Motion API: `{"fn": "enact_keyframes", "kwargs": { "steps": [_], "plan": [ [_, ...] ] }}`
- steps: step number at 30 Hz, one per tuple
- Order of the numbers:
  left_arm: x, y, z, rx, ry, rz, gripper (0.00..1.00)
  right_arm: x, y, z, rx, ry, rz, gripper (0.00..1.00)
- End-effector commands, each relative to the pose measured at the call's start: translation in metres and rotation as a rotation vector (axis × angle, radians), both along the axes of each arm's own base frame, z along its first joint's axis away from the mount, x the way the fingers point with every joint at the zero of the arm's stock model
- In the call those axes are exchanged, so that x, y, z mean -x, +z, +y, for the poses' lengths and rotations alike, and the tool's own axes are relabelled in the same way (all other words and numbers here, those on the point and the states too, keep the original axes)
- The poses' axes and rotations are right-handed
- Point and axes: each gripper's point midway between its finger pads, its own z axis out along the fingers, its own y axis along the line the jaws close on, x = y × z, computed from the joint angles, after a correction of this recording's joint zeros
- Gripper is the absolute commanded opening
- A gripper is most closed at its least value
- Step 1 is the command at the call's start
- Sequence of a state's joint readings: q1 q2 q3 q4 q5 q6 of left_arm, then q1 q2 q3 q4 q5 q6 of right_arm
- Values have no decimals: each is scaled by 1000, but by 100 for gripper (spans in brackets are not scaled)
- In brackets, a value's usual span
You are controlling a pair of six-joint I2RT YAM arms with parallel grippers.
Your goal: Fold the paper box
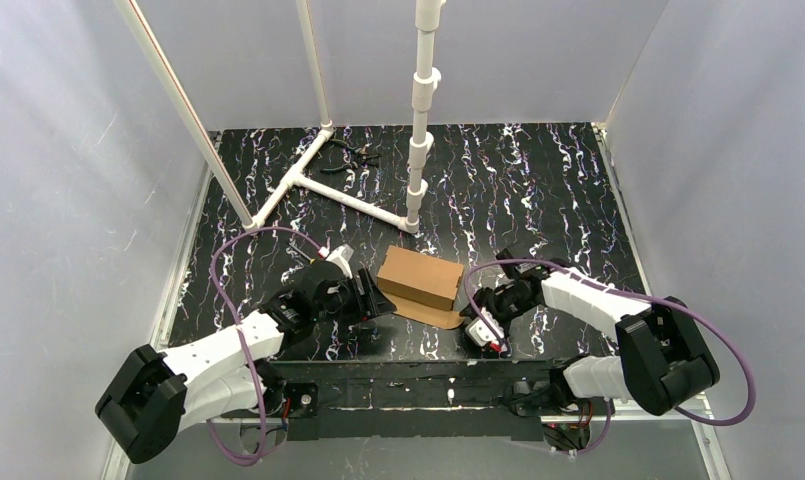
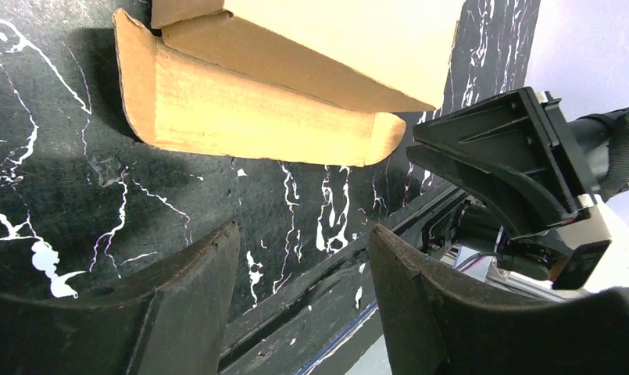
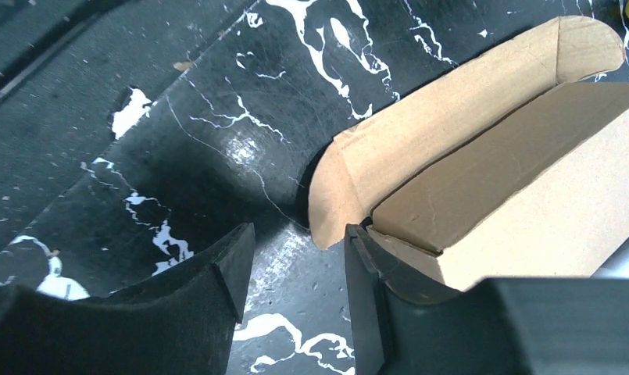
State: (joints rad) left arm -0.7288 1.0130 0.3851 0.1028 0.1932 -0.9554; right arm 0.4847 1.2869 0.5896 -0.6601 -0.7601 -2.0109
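Note:
The paper box point(image 1: 419, 277) is a small brown cardboard box standing near the table's front middle. One rounded flap point(image 1: 433, 312) lies flat on the mat in front of it. My left gripper point(image 1: 381, 300) sits low just left of the box, open with only the mat between its fingers. In the left wrist view the box point(image 2: 311, 39) and flap point(image 2: 241, 117) lie beyond the left gripper point(image 2: 303, 230). My right gripper point(image 1: 471, 306) is open at the box's right end. In its wrist view the right gripper point(image 3: 299, 234) has one finger point(image 3: 369, 289) next to the box's point(image 3: 545, 211) corner and flap point(image 3: 444, 117).
A white PVC pipe frame point(image 1: 338, 190) with an upright pole point(image 1: 421, 110) stands at the back of the black marbled mat point(image 1: 538, 190). A small dark tool point(image 1: 354, 155) lies beside it. White walls enclose the sides. A black strip point(image 1: 418, 385) runs along the near edge.

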Motion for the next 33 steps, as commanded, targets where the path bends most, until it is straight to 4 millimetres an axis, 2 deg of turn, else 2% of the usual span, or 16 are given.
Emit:
{"fn": "enact_keyframes", "kwargs": {
  "steps": [1, 6, 11, 18, 23, 27, 33],
  "plan": [
    [-12, 8, -2, -2, 29, -45, 59, -13, -8, 8, -11, 24, -100, 54],
    [-16, 10, -7, -15, 1, -56, 59, -14, -15, 10, -8, 40, -140, 49],
    [-12, 10, -10, -24, -64, -77, 59, -15, -20, 14, -8, 54, -168, 40],
    [2, 23, -19, -76, -312, -292, 59, -7, -16, 17, -18, 84, -143, 27],
    [16, 20, -36, -240, -532, -571, 63, -4, -14, 18, -16, 74, -109, 20],
    [28, 3, -59, -327, -697, -765, 65, -2, -8, 21, -21, 61, -80, 16],
    [23, -3, -91, -387, -733, -940, 68, -3, -1, 25, -32, 24, -39, 11]
  ]
}}
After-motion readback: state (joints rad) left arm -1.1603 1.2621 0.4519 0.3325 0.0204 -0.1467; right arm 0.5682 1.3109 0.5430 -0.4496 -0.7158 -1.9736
